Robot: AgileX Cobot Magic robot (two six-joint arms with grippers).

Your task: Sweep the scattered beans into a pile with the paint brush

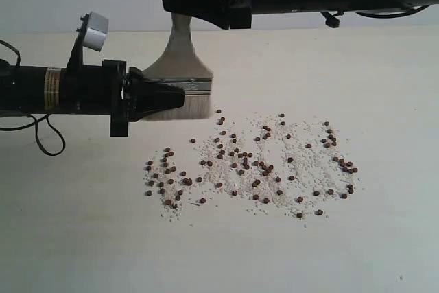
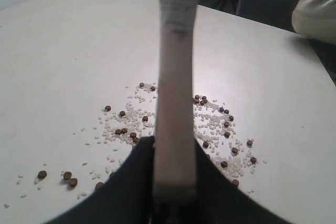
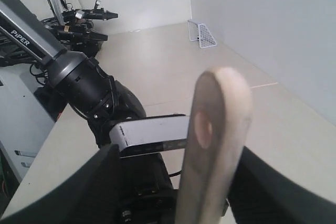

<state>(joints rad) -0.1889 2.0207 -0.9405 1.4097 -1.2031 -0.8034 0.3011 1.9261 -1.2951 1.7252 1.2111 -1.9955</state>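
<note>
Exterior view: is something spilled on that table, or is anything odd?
Yes. Dark beans and whitish crumbs lie scattered loose across the table, not gathered. The paint brush is held upright beside the scatter, bristles down.

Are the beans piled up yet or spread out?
Spread out. The beans lie as a wide, loose patch of separate pellets on the table, with no heap; the brush is at its edge.
</note>
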